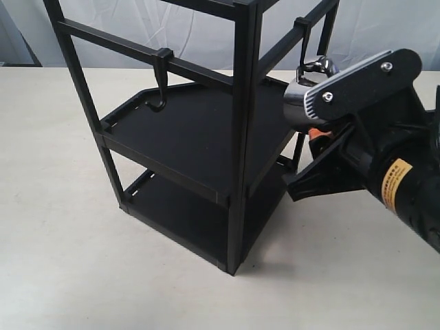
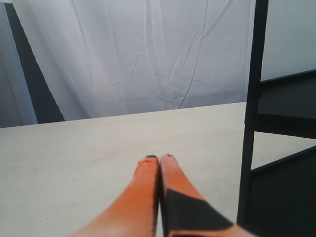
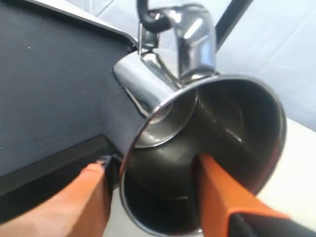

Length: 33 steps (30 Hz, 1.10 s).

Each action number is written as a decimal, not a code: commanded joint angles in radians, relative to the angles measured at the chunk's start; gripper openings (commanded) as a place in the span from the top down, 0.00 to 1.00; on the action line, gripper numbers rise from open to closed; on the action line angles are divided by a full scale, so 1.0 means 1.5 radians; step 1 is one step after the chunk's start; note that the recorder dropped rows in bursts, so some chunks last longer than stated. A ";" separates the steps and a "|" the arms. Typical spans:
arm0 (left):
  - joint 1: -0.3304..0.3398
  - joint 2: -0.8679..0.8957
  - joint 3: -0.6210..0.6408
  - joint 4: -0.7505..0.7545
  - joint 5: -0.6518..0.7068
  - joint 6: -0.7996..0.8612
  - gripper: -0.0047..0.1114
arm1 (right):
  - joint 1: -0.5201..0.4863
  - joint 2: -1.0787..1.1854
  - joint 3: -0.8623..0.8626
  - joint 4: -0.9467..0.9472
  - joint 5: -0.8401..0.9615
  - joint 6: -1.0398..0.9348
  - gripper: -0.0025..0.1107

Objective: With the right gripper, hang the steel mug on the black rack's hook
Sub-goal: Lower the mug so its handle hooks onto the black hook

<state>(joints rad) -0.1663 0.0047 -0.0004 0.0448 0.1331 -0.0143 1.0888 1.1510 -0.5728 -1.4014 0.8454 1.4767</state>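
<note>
The steel mug (image 1: 297,96) hangs tilted at the black rack's (image 1: 244,137) right side. Its loop handle (image 1: 317,67) is round the curve of the hook (image 1: 303,41) on the right crossbar. In the right wrist view the hook (image 3: 148,17) passes through the handle (image 3: 195,34). My right gripper (image 3: 150,163) straddles the mug's (image 3: 207,128) wall. One orange finger (image 3: 222,197) is inside the cup, the other (image 3: 84,197) outside. They stand wide apart, with a gap to the rim, so it is open. My left gripper (image 2: 159,158) is shut on nothing above the table.
A second, bare hook (image 1: 161,79) hangs on the rack's front crossbar. The rack's upper shelf (image 3: 49,89) lies close beside the mug. A rack post (image 2: 254,98) stands right of the left gripper. A white curtain (image 2: 148,59) closes the back.
</note>
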 commanded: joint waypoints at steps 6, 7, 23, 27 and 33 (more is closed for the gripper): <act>-0.003 -0.003 0.000 0.000 -0.004 -0.002 0.95 | 0.007 -0.017 0.000 0.017 0.005 -0.006 0.55; -0.003 -0.003 0.000 0.000 -0.004 -0.002 0.95 | 0.007 -0.017 0.000 0.017 0.000 -0.006 0.55; -0.003 -0.003 0.000 0.000 -0.004 -0.002 0.95 | 0.007 -0.017 0.000 0.035 -0.012 -0.009 0.39; -0.003 -0.003 0.000 0.000 -0.004 -0.002 0.95 | 0.007 -0.017 0.000 0.044 -0.002 -0.024 0.39; -0.003 -0.003 0.000 0.000 -0.004 -0.002 0.95 | 0.021 -0.017 0.000 0.046 -0.007 -0.025 0.39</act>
<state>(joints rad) -0.1663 0.0047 -0.0004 0.0448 0.1331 -0.0143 1.1060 1.1328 -0.5728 -1.3353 0.8269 1.4472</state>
